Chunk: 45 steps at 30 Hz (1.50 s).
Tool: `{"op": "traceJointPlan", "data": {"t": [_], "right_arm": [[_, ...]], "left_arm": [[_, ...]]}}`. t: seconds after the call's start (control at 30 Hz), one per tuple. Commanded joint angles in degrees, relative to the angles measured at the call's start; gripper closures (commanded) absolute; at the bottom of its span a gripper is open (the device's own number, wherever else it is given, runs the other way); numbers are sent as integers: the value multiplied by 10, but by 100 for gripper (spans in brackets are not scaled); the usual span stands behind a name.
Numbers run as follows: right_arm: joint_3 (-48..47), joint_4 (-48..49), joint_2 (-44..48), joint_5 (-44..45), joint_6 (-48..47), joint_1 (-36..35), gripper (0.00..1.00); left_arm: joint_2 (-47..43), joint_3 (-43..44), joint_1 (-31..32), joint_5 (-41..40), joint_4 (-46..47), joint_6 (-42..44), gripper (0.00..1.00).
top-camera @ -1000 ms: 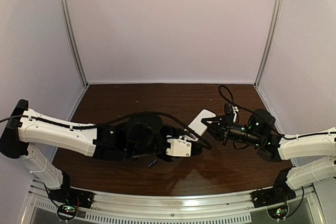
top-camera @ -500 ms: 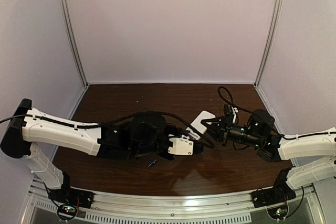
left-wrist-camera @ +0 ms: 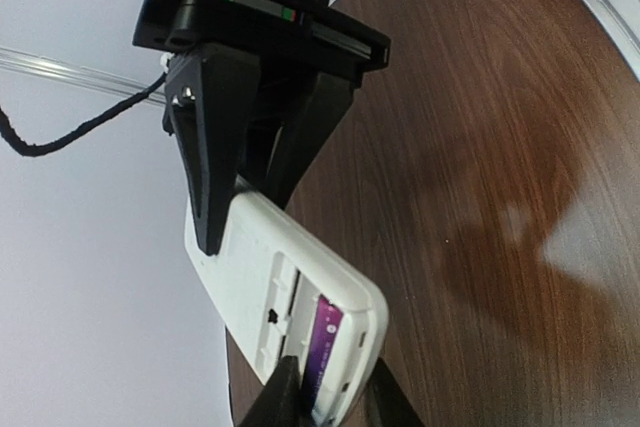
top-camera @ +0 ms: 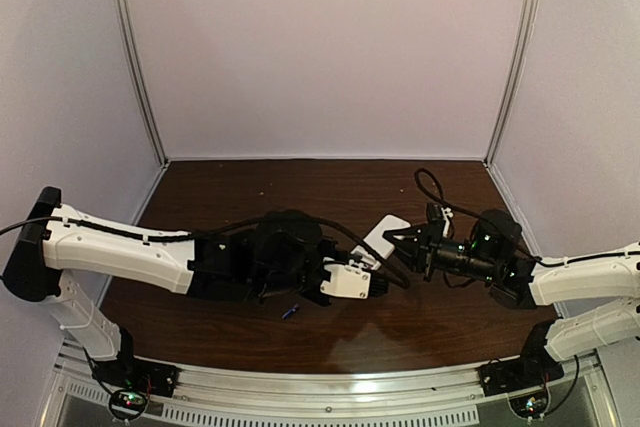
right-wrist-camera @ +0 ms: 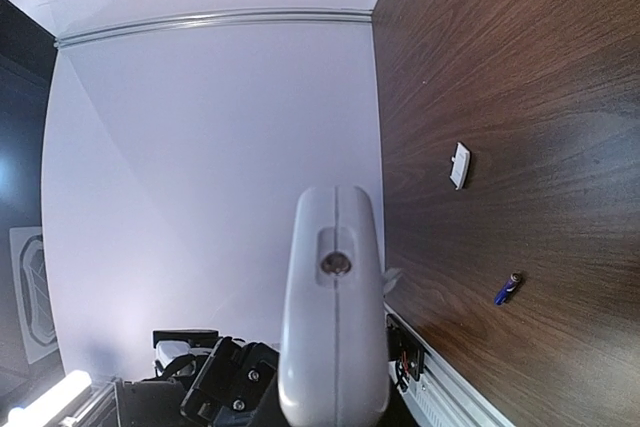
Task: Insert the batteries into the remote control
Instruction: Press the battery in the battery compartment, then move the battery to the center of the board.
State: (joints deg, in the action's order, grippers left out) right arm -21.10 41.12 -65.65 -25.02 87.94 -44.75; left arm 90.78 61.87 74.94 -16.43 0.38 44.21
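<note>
Already the left tool (top-camera: pixel 383 280) has been brought in closer to the remote (left-wrist-camera: pixel 268 282), and its fingers have been drawn inward over the last second. Their tips are now set on either side of the remote's open end. Whether anything is pinched between them cannot be told, since only the tips are shown.

One battery (left-wrist-camera: pixel 326 339) is seen lying in the open compartment on the remote's back, just beyond those tips. The first cell is therefore judged to be seated or nearly so, and pressing it home is taken to be the step in hand. The second battery (top-camera: pixel 290 310) lies on the tabletop (top-camera: pixel 420 332), left of the remote and nearer the arms, beneath the left arm. A small white cover (right-wrist-camera: pixel 460 165) also lies on the wood, apart from that battery.

The remote is held off the tabletop, tilted. Its far end is clamped between the closed fingers of the right tool (top-camera: pixel 408 240), just right of it.

Left of the remote, the space is filled by the left arm. Beyond the remote, bare wood is shown up to the back wall (top-camera: pixel 330 57). On the near side, the second battery lies closer to the rail (top-camera: pixel 330 387) than the remote does, so a careless nudge could be expected to roll it toward that edge.
</note>
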Motion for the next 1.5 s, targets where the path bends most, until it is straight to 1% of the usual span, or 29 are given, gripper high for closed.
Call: {"op": "traceJointPlan", "data": {"t": [0.0,0.13,0.2,0.27,0.4,0.47,0.6,0.7,0.8,0.93,1.0,1.07,1.1,1.13,1.33,1.47], "right_arm": [[-2,58,9,-5,2,-5,100],[-5,60,9,-8,-9,-5,100],[-9,50,9,-11,-22,-5,100],[-11,39,9,-13,-39,-5,100],[-9,2,13,-5,-85,-4,100],[-6,-19,14,-1,-114,1,100],[7,-36,19,-4,-167,24,100],[17,-46,32,-10,-207,44,100],[15,-63,42,-31,-248,62,100],[3,-82,49,-71,-296,76,100],[-7,-103,50,-83,-322,77,100],[-11,-110,50,-93,-337,78,100],[-12,-113,49,-97,-343,78,100],[-13,-114,48,-103,-350,78,100],[-18,-134,38,-106,-362,78,100],[-19,-153,46,-98,-365,80,100]], "left_arm": [[18,14,-6,20,-53,-16,82],[16,21,-6,44,-79,-17,90],[15,24,-6,54,-84,-21,89],[11,25,-6,56,-79,-29,81],[-11,33,-8,62,-67,-62,58],[-31,33,-12,68,-58,-89,50],[-80,26,-27,73,-59,-168,39],[-116,14,-51,80,-86,-252,35],[-143,-7,-90,113,-126,-346,35],[-148,-31,-145,153,-189,-475,39],[-147,-45,-156,164,-211,-515,41],[-142,-59,-157,164,-221,-543,42],[-139,-67,-157,191,-228,-550,42],[-134,-71,-156,198,-235,-554,44],[-82,-64,-156,204,-291,-579,53],[-43,-56,-156,201,-327,-594,56]]}}
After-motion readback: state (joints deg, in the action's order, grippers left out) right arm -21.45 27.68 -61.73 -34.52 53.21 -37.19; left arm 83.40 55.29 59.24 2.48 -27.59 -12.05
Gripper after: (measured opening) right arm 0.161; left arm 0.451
